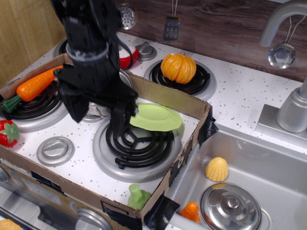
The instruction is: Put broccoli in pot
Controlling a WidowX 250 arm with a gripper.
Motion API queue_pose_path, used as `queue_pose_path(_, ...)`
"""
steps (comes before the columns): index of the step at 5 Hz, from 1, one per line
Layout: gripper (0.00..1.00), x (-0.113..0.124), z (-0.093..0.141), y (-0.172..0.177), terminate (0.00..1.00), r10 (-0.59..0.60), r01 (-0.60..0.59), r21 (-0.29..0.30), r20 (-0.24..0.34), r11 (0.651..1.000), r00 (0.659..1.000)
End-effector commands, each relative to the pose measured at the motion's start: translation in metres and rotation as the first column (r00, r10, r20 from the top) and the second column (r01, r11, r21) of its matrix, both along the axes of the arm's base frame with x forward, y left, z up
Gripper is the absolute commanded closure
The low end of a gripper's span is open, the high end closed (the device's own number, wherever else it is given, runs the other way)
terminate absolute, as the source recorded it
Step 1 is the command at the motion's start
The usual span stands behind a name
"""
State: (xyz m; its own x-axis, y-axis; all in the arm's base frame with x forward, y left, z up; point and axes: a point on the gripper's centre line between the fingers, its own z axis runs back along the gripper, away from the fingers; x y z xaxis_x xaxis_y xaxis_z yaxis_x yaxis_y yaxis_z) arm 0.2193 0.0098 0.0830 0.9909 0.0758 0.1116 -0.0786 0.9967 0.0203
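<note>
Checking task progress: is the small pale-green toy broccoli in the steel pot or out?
Out. The small pale-green toy broccoli stands by the cardboard wall's front corner, far from the gripper.

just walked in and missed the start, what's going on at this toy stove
A black robot arm is over the stove, its gripper open and empty above the front burner, beside the green plate. The arm hides most of the steel pot behind it. The broccoli lies untouched at the front edge of the cardboard frame, well away from the jaws, so nothing has been picked up yet.
</note>
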Motion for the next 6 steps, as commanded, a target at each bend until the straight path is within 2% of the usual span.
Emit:
queue_pose_path(1,0.0,-0.005,-0.003,-0.031,0.0,-0.059,0.059,0.007,0.004,0.998,0.998)
queue_pose_path(4,0.0,-0.019,-0.021,-0.055,0.0,-0.055,0.054,-0.052,-0.01,0.997,0.998)
queue_pose_path(6,0.0,-0.023,-0.032,-0.057,0.0,-0.033,0.031,-0.064,-0.018,0.997,0.999)
